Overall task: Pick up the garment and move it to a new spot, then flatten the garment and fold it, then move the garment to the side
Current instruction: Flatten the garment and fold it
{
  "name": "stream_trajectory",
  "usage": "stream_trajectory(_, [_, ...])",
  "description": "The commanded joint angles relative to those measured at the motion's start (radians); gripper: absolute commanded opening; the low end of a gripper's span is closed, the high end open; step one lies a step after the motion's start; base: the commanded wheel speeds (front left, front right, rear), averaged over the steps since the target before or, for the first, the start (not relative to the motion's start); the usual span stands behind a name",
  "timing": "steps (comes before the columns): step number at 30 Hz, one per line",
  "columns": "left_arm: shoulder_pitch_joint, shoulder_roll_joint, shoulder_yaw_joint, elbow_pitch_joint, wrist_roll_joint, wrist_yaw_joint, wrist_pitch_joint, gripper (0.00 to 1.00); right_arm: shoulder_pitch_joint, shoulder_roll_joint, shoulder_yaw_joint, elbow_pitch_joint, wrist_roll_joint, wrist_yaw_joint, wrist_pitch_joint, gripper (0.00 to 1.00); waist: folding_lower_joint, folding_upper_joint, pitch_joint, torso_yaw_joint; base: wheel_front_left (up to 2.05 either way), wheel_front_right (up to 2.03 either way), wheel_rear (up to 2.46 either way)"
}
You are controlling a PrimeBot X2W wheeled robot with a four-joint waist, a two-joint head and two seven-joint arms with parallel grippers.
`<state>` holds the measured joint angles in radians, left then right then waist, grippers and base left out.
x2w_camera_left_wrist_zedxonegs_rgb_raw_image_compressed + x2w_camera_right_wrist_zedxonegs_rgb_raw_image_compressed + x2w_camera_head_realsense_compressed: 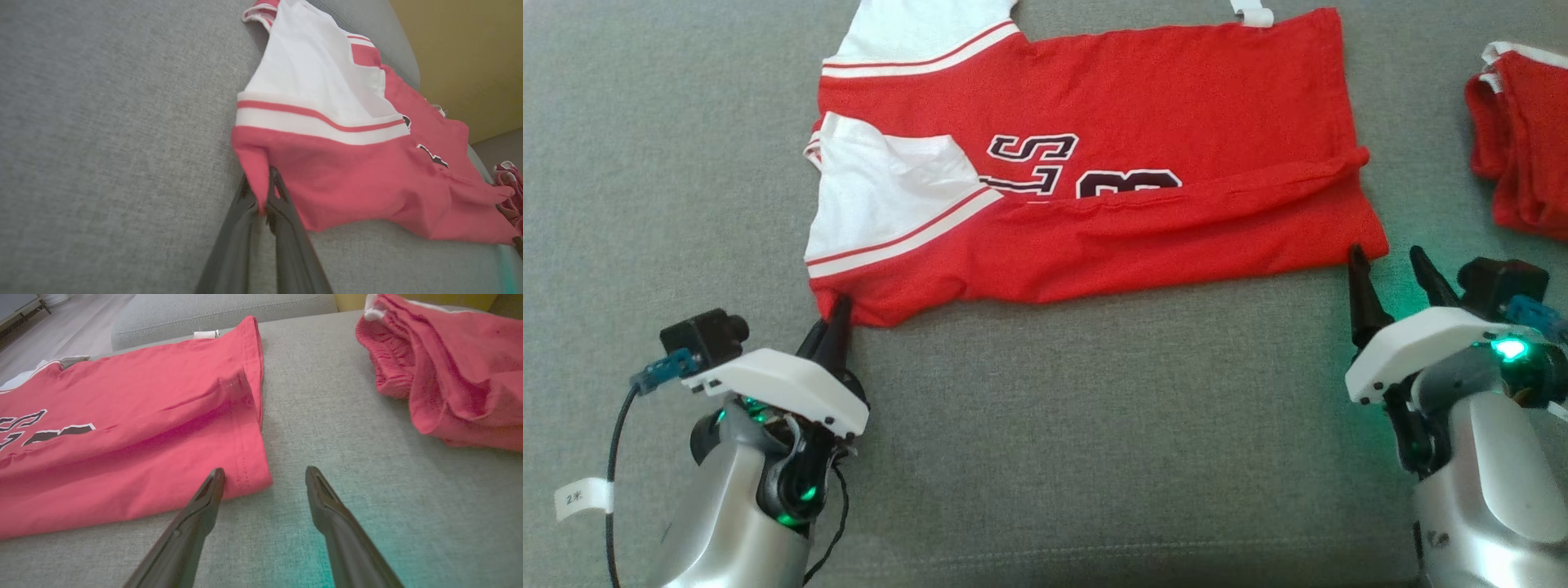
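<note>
The jersey (pixel 1143 106) lies spread across the far half of the couch (pixel 1045 425), long axis running left to right — white sleeves and collar toward the couch's left edge, hem toward the right, its near side already lapped over the lettering. In at the near-left corner is the left gripper (pixel 837 314), fingers pinched together on a tuck of red cloth; its wrist view shows that corner drawn up into a little peak between the tips. Over at the near-right hem corner, the right gripper (pixel 1387 263) has jaws spread wide and nothing in them, one finger at the hem's edge, the other over bare couch. Here's the danger: one corner gripped, the other not. If the left side lifts alone, the jersey would likely swing and bunch, undoing the fold. That pinch looks thin too — a tug could slip it. And a second red garment (pixel 1523 147) lies near the couch's right edge, though too far off to snag as the right jaws close.
</note>
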<state>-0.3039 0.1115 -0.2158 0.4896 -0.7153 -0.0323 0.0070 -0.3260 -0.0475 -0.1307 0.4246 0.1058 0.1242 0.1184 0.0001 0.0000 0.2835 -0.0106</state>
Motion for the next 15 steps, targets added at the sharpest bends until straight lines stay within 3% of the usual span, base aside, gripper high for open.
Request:
stream_trajectory(1, [-0.034,0.014,0.026,-0.026,0.002,-0.005,-0.009,0.0,-0.037,-0.003,0.023,-0.013,0.006,0.007,-0.01,1.0,-0.0001,0.0,0.002,0.004,0.0,0.0,0.0])
stream_trajectory(8, [-0.036,0.019,0.018,-0.064,0.009,-0.007,-0.023,0.0,-0.112,-0.003,0.038,0.129,0.026,0.007,-0.003,1.0,-0.0001,0.0,0.007,0.023,0.0,0.0,0.0])
stream_trajectory(10, [-0.035,0.019,0.015,-0.075,0.01,-0.007,-0.024,0.0,-0.131,-0.003,0.041,0.167,0.031,0.007,-0.001,0.52,-0.0001,0.0,0.007,0.027,0.0,0.0,0.0])
stream_trajectory(13, [-0.034,0.019,0.01,-0.092,0.012,-0.007,-0.026,0.0,-0.152,-0.003,0.041,0.21,0.026,0.007,-0.006,0.23,-0.0001,0.0,0.005,0.031,0.0,0.0,0.0])
stream_trajectory(14, [-0.034,0.019,0.01,-0.092,0.012,-0.007,-0.026,0.0,-0.152,-0.003,0.041,0.21,0.026,0.007,-0.006,0.23,-0.0001,0.0,0.005,0.031,0.0,0.0,0.0])
stream_trajectory(15, [-0.033,0.019,0.008,-0.098,0.013,-0.007,-0.028,0.0,-0.157,-0.003,0.043,0.22,0.027,0.007,-0.008,0.0,-0.0001,0.0,0.004,0.031,0.0,0.0,0.0])
